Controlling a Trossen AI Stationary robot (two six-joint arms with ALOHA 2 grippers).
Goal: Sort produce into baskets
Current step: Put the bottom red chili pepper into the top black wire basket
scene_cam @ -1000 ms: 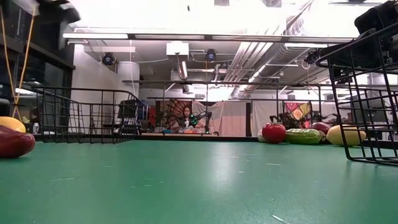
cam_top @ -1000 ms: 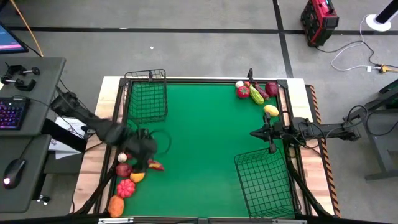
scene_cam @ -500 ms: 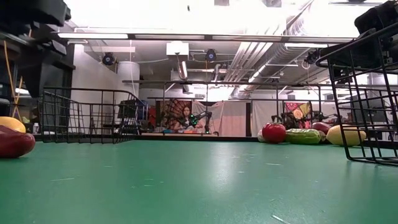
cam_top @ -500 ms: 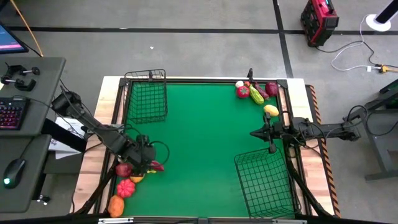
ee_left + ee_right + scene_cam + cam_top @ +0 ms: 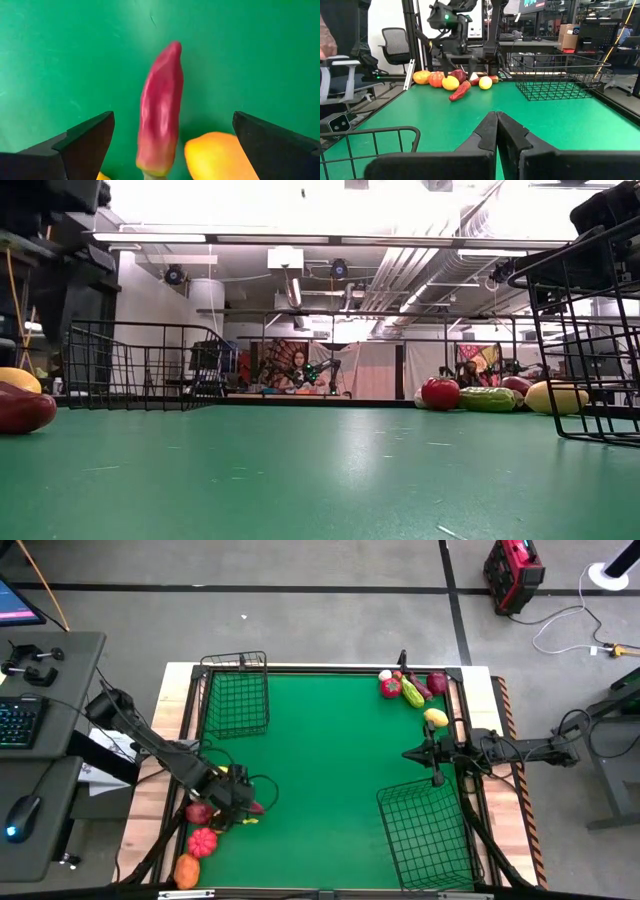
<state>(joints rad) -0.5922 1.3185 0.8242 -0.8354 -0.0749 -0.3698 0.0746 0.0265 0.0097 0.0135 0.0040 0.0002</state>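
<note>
While left fingers (image 5: pixel 170 145) straddle it, pepper's (image 5: pixel 159 112) stem is cropped.

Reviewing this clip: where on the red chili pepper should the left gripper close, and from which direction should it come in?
Probably from straight above, closing across the middle of the red chili pepper. It lies flat on the green mat, long and narrow, and the open left gripper already straddles it crosswise. A yellow fruit sits near its stem end, so a mid-body grip looks clearer than one near the stem.

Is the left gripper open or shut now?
Open: left gripper fingers stand wide apart either side of the red pepper.
</note>
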